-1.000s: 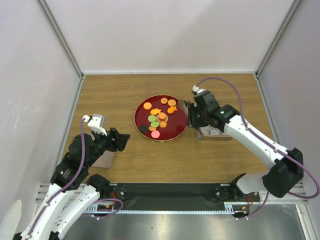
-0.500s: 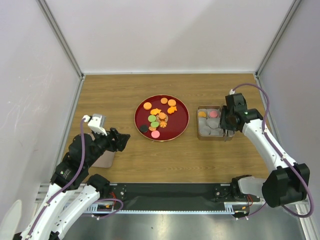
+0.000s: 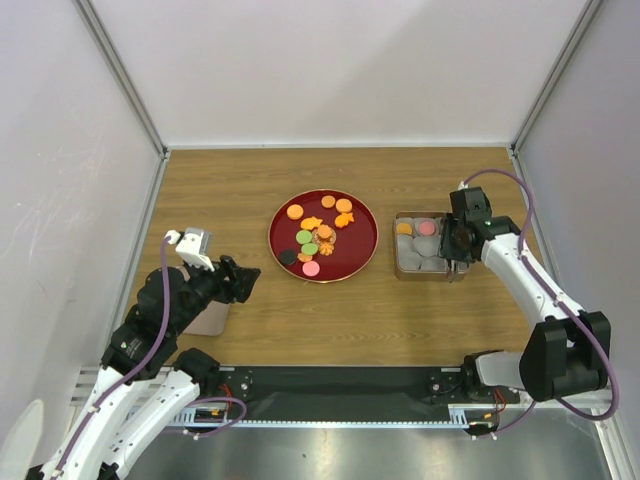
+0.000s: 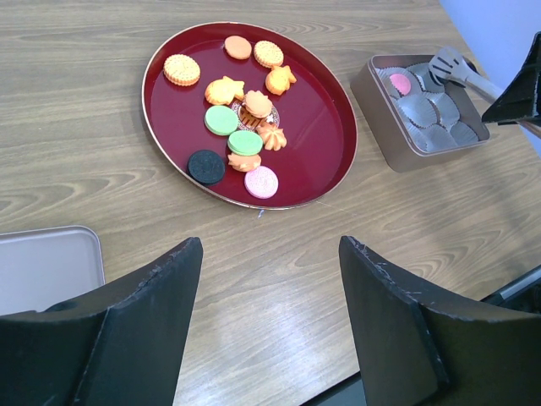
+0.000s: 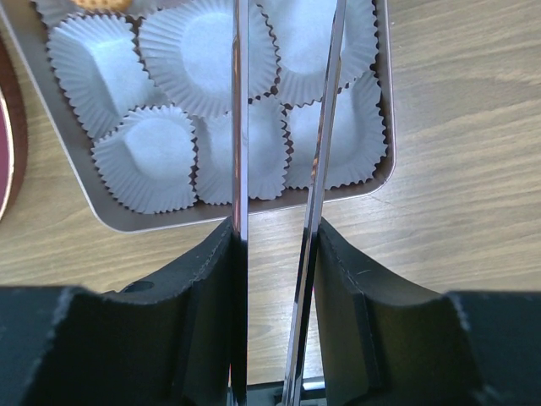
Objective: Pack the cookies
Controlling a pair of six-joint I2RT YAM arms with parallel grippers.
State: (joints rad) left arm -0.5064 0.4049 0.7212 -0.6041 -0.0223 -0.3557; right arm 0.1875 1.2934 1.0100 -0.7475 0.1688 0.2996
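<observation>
While cookies (image 3: pixel 312 240) lie plated, right gripper (image 5: pixel 275 238) (beside tin (image 4: pixel 380 118)) clamps tongs (image 5: pixel 239 127)

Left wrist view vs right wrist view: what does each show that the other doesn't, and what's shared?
Left wrist only: cookies on the plate, a pink cookie in the tin, a tray at lower left, the left gripper with jaws open. Right wrist only: how the right gripper holds the tongs, jaws shut on their arms. Both: tin, paper cups, tongs, table, plate rim.
</observation>
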